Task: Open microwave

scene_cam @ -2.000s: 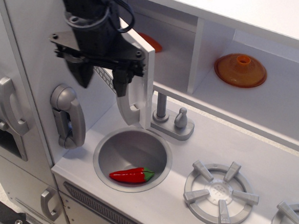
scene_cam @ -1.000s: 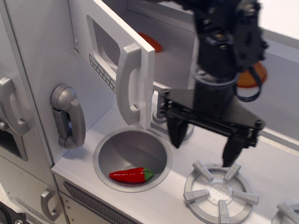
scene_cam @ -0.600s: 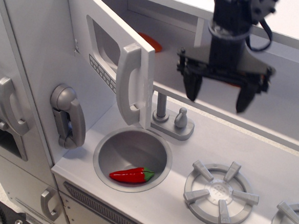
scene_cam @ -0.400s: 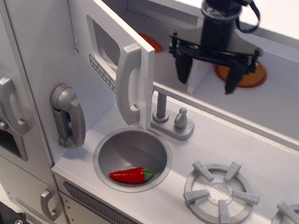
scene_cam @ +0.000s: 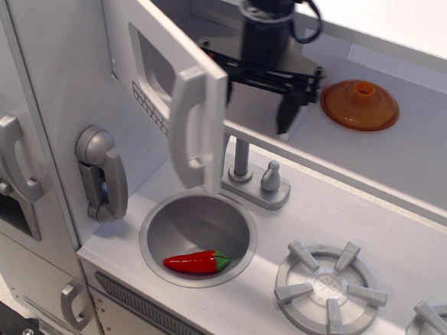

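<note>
Since the task was to open it, door: the microwave, a grey box compartment with a flat windowed door and a vertical silver bar handle, stood swung out toward the near side, so opening looked only partly done.
Gripper: the black robot gripper hung with its jaws spread wide, holding nothing; only one finger showed clearly.
Relation: the door's free edge lay just left of the gripper, whose left side sat behind it; contact could not be told.
Sink: a red pepper lay in the round basin.
</note>
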### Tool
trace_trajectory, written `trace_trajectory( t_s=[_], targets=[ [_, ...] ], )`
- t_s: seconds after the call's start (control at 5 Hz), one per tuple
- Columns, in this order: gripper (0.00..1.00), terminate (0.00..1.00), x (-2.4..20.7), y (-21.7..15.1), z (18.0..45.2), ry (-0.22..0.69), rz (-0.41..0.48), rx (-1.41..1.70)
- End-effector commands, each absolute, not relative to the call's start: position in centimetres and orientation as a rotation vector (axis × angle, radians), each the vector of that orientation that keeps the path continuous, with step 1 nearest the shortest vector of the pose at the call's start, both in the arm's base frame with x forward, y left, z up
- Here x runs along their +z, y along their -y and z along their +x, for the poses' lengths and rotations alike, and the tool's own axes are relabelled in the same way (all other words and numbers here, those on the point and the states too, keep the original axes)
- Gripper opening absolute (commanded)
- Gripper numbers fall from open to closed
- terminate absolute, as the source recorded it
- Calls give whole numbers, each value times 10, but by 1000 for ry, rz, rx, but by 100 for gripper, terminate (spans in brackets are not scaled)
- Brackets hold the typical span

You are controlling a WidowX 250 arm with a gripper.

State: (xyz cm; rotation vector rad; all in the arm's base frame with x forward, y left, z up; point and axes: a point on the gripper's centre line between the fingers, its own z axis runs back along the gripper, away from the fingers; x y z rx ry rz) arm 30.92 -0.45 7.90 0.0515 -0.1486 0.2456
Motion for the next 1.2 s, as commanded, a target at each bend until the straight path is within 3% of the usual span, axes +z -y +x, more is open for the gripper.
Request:
trace_trajectory(
  t_s=[0.0,0.4,0.6,0.8,1.0],
  targets=[
    [100,0,103,-54,262,245,81,279],
    [100,0,86,-86,229,266,122,246],
    [100,0,94,-80,223,275,85,232],
    [100,0,124,-74,227,292,8,255],
    [100,0,173,-98,261,298,-19,266]
  ],
)
